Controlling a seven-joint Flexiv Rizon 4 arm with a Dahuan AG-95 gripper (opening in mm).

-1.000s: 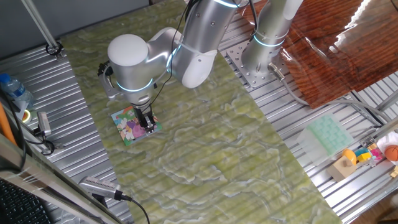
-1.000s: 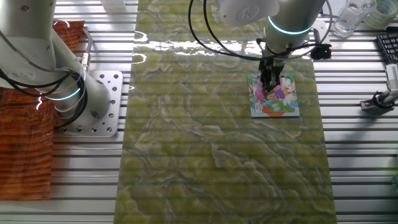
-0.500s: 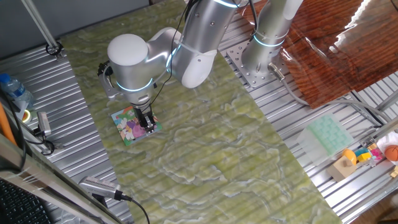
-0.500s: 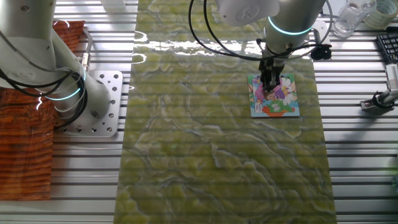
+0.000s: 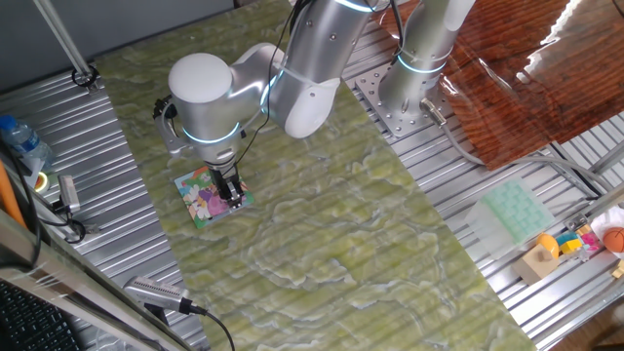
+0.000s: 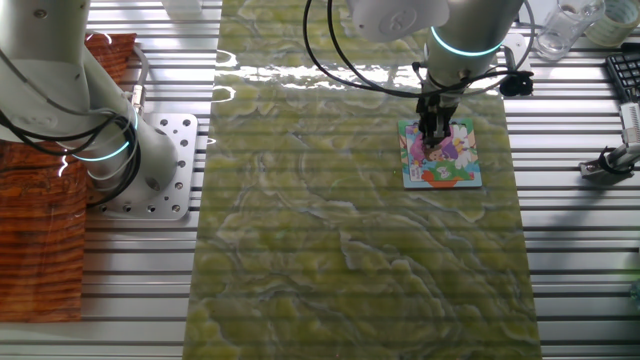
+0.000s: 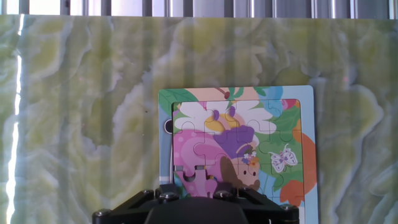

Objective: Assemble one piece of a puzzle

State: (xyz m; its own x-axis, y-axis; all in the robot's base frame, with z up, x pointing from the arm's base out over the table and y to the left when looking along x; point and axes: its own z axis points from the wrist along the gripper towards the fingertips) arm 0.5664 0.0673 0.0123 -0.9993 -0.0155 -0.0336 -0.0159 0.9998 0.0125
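Your claw (image 6: 436, 143) stands straight down on the puzzle (image 6: 441, 153), which lies flat on the desk (image 5: 390, 253) near one long edge; this upright pose suits pressing a part into its seat. The hand view shows a pink-and-white piece (image 7: 198, 181) at the near edge of the picture, just ahead of the claw body. You cannot tell the finger gap or whether the piece is gripped, since the tips are hidden.
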